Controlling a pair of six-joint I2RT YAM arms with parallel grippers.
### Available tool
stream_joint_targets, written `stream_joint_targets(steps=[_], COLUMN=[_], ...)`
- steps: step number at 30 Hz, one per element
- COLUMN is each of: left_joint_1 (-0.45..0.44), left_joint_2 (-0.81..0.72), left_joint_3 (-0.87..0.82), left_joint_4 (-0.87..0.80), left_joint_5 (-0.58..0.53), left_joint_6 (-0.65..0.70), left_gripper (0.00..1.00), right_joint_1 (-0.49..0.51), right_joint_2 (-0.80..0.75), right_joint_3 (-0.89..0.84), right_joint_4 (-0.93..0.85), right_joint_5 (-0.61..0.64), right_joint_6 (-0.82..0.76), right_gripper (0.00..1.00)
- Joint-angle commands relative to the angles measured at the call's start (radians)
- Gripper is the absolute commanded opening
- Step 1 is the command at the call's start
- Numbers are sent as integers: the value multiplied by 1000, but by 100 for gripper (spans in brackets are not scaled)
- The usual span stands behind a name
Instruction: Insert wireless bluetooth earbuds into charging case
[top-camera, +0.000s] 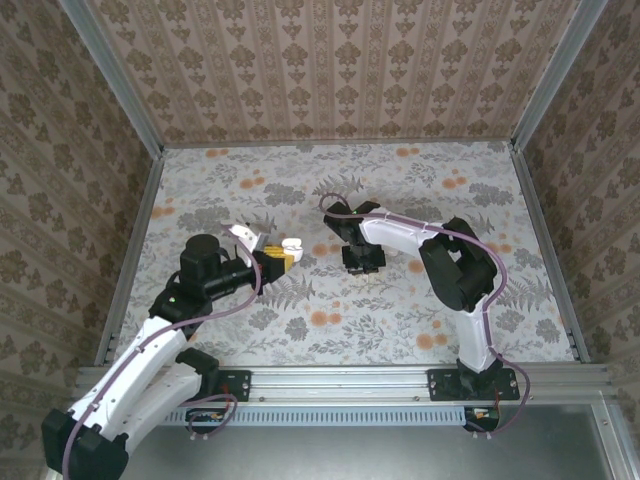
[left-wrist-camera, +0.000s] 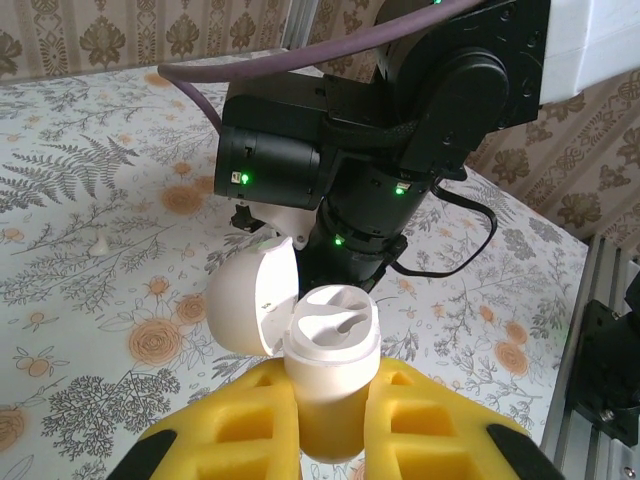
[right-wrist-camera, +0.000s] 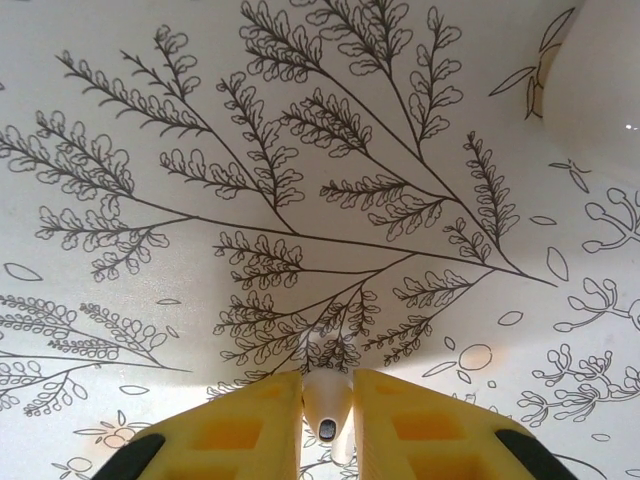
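Holds the open charging case (left-wrist-camera: 331, 345) upright in the left gripper (left-wrist-camera: 334, 410), wells up; pinches an earbud (right-wrist-camera: 327, 400) in the right gripper (right-wrist-camera: 328, 420), low over the table (right-wrist-camera: 140, 290), near and right of the case

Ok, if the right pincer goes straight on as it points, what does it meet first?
The right pincer faces the floral table; its held earbud would likely touch down first.

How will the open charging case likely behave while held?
Probably stiff and light: the charging case looks like hard plastic. Its glossy shell may slip, though the left gripper's foam pads hug it. The open lid might swing if bumped.
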Motion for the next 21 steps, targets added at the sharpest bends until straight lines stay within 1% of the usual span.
stream_joint_targets(steps=[1, 4, 10, 12, 15, 17, 21], left_joint_1=[-6, -5, -5, -6, -7, -8, -10], left_joint_2=[-17, -28, -32, -32, -32, -34, -44], left_joint_3=[37, 37, 31, 29, 26, 20, -11], left_joint_4=[-19, -25, -19, -13, -2, 13, 80], left_joint_5=[2, -2, -6, -7, -5, -9, -31], left_joint_6=[17, 21, 21, 21, 22, 22, -6], left_gripper=[0, 0, 0, 0, 0, 0, 0], right_joint_1=[5, 4, 4, 4, 5, 5, 13], right_joint_2=[33, 45, 69, 65, 31, -9, -97], right_joint_3=[-5, -2, 1, 5, 0, -5, -2], right_joint_4=[-26, -28, -44, -50, -51, -50, -66], right_joint_5=[0, -5, -34, -35, -18, 6, 77], right_joint_6=[-9, -14, -29, -33, -29, -26, -18], right_gripper=[21, 24, 24, 23, 18, 14, 11])
